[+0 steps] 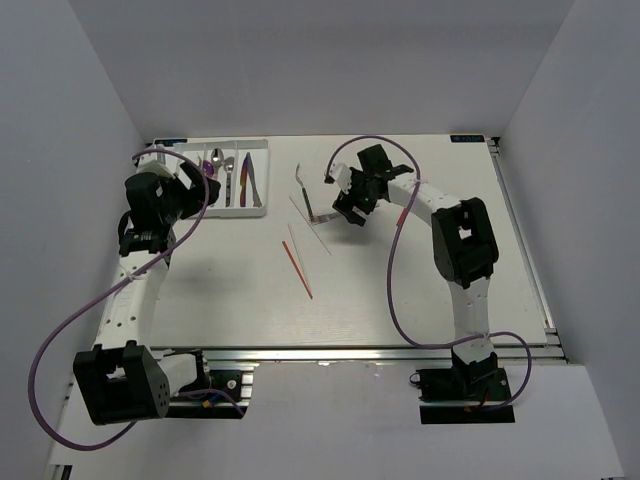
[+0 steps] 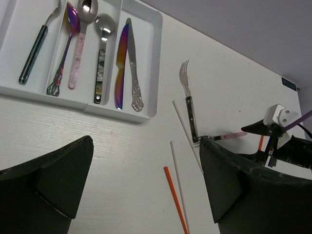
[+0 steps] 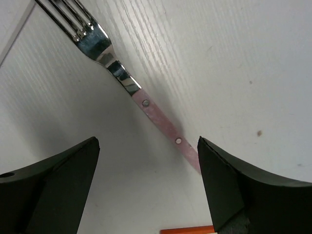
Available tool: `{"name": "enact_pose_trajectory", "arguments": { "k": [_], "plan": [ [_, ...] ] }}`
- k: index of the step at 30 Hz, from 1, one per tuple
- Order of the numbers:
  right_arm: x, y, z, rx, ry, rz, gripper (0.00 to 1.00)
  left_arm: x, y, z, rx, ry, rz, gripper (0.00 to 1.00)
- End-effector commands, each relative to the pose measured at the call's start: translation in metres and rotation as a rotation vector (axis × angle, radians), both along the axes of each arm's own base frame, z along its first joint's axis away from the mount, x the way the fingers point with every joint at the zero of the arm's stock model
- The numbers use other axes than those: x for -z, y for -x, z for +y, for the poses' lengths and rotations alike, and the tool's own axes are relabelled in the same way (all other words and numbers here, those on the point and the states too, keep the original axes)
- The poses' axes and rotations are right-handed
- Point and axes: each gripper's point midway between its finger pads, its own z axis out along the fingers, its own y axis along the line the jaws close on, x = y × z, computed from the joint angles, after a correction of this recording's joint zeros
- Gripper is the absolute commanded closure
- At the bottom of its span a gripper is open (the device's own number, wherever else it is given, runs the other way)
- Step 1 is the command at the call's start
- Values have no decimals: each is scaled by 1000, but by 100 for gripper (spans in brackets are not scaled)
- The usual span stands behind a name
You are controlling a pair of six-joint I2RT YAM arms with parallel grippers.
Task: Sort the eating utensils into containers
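Pink-handled fork (image 3: 146,103), diagonal, tines upper left, between spread fingers (image 3: 53,185) of right tool (image 3: 147,144), left tool (image 2: 146,141) apart

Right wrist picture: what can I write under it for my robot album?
The robot's open right hand frames a pink-handled fork against the white table, an orange chopstick peeking in below.

We see open table (image 1: 330,320) near the bases and to the right. Mid-table, chopsticks (image 1: 297,270) and a fork (image 1: 298,180) crowd the ground beside the right fingers (image 3: 48,190). The left arm (image 1: 150,200) overhangs the tray's (image 2: 155,73) left slots.
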Motion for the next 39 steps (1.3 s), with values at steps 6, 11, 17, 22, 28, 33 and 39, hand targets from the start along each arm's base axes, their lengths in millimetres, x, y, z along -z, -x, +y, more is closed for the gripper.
{"name": "enact_pose_trajectory", "arguments": {
  "k": [6,11,17,22,28,33,39],
  "plan": [
    [-12,-6,16,-164,-67,69,16,-22,0,-14,71,33,-73,2],
    [12,-7,7,-159,-37,115,20,-18,-2,-18,88,44,-63,2],
    [32,-12,-10,-135,-34,145,29,-18,-2,-20,99,53,-66,2],
    [40,-11,-28,-98,18,130,80,-18,-3,-21,103,55,-64,2],
    [52,2,-55,-69,86,65,100,-17,-3,-20,102,57,-65,2],
    [15,6,-52,1,-8,19,100,-17,-5,-23,110,72,-67,2],
    [-65,-6,-19,273,-341,65,100,-28,-6,-69,273,241,-107,2]
  ]
}}
